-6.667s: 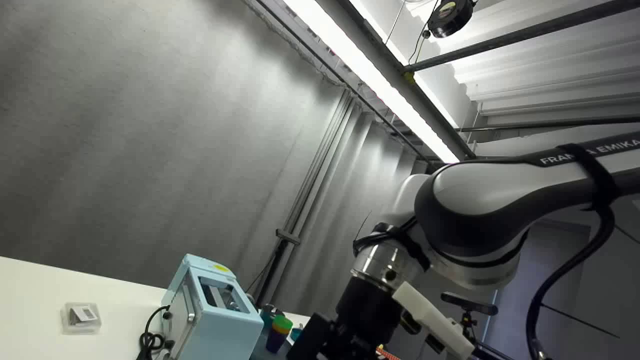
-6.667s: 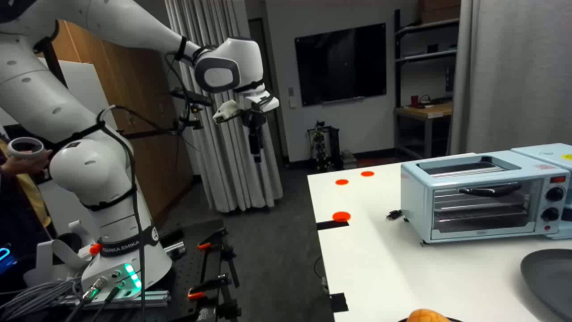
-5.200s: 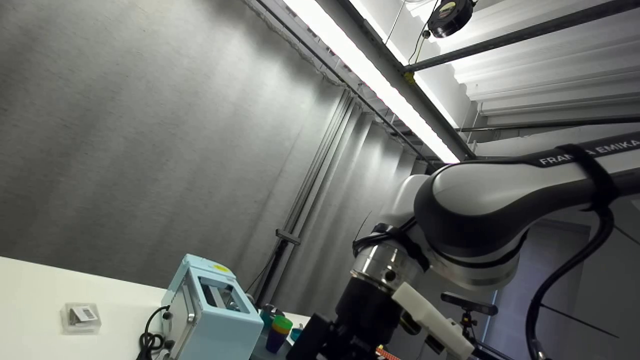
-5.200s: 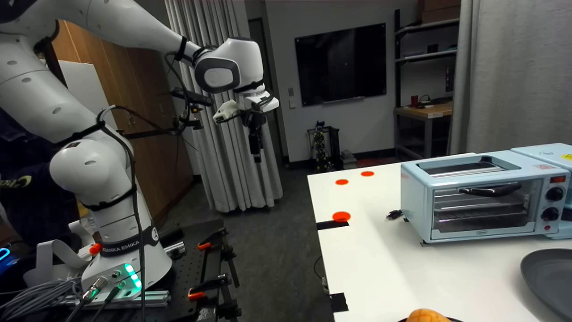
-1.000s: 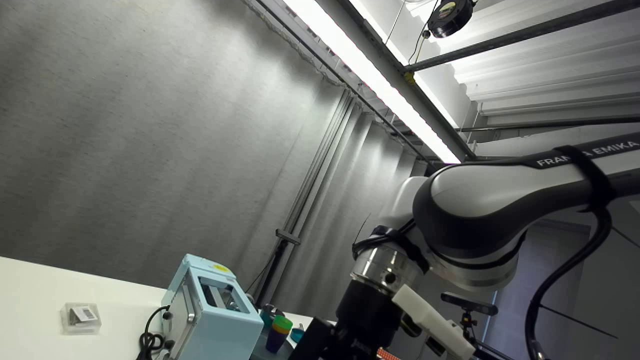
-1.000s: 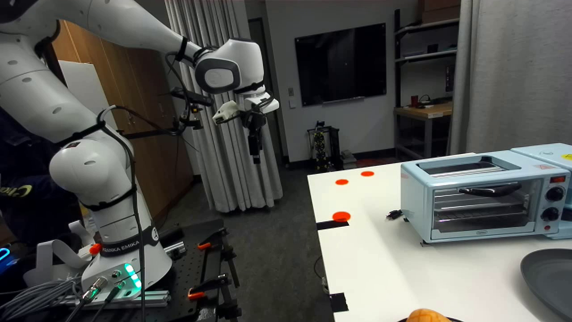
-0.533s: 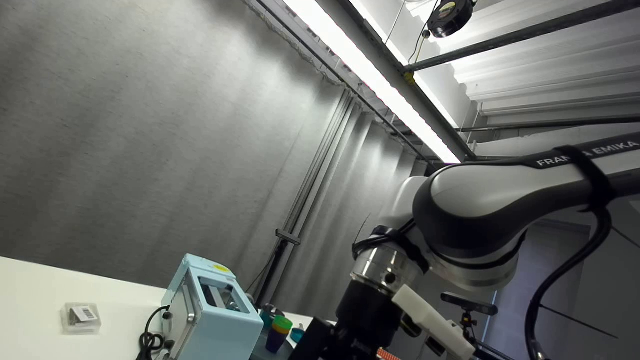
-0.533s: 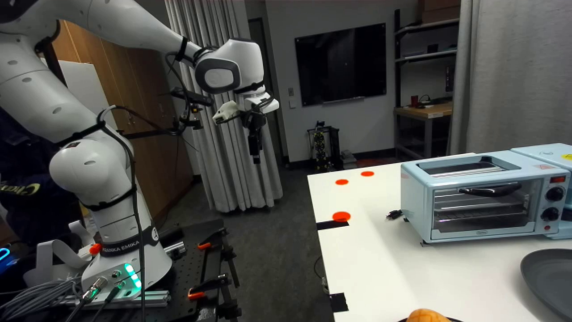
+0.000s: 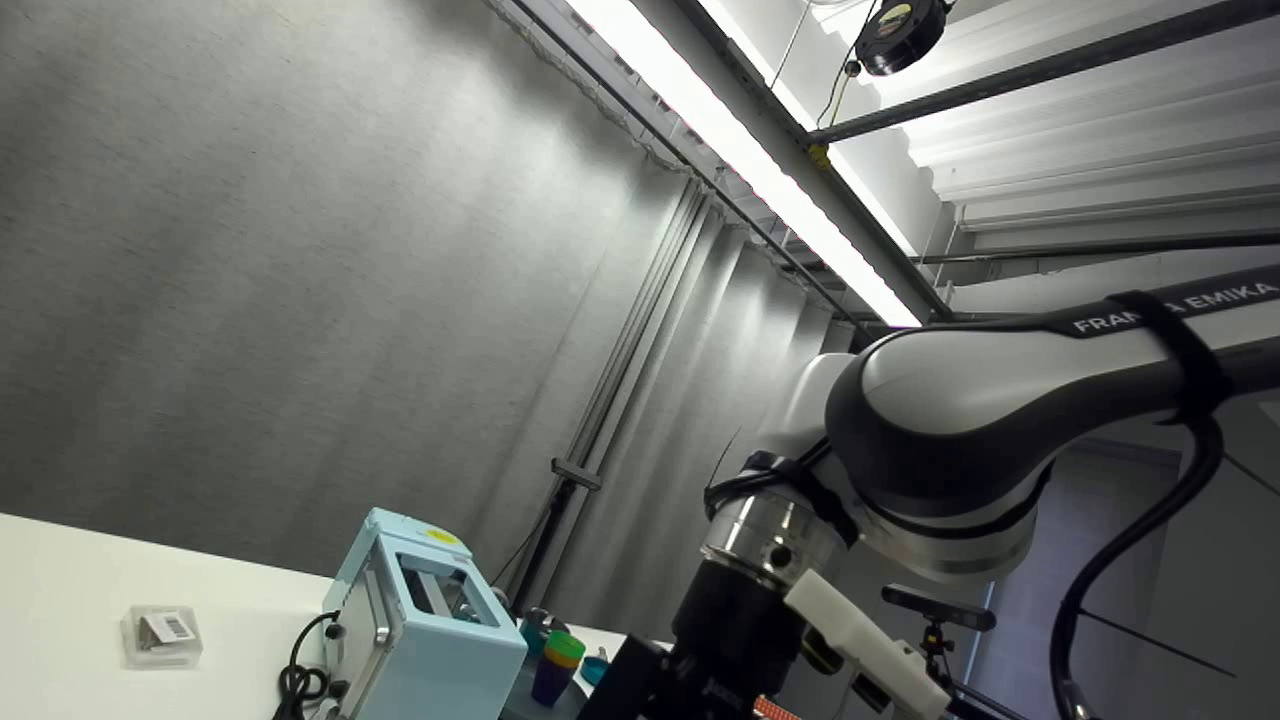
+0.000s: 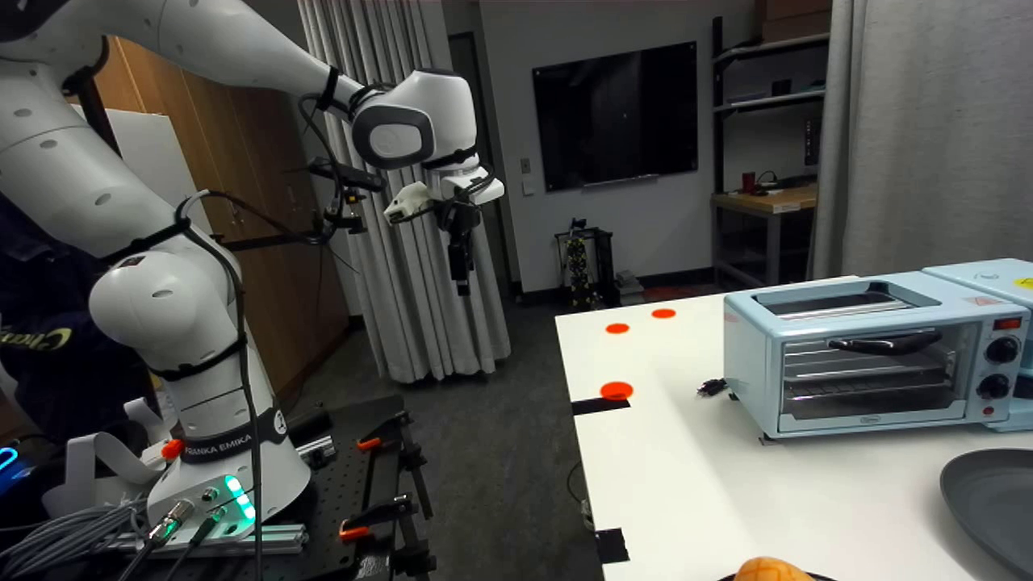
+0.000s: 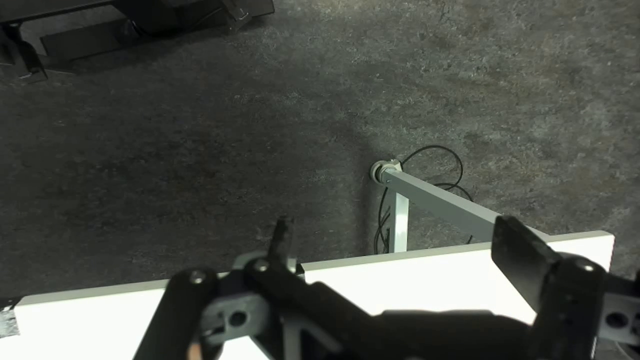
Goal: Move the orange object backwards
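Likely the approach: the end effector (image 11: 395,244) hangs spread and empty; next, probably reach down over the worktop (image 10: 670,476) towards the apparent orange bun (image 10: 771,570)

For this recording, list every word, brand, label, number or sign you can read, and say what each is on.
"FRAN A EMIKA": arm link; a strap covers one letter.
"RANKA EMIKA": base collar; first letter unclear.
"Cha", apparently: dark clothing, in yellow; the rest unclear.
Too small or blurred to read: the label in or on the clear box, yellow sticker, round badge, and print on the toaster oven and pincer.
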You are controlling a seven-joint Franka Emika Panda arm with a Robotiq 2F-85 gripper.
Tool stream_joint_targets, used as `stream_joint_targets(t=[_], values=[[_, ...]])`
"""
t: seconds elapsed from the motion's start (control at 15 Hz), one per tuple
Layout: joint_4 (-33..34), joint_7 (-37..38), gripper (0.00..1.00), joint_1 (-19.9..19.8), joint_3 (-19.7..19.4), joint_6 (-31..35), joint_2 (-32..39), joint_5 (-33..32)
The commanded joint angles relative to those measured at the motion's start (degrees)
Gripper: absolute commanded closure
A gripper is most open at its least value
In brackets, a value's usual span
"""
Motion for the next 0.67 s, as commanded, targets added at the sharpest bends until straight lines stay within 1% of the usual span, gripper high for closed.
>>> stream_joint_targets(t=[0.0, 0.2, 0.4, 0.6], values=[[0.1, -0.1, 0.0, -0.3, 0.2, -0.2, 0.0, 0.1], [0.1, -0.1, 0.0, -0.3, 0.2, -0.2, 0.0, 0.1], [-0.1, 1.4, 0.0, -1.0, 0.9, 0.7, -0.1, -1.5], [0.1, 1.2, 0.0, -0.8, 0.6, -0.4, 0.0, -1.2]])
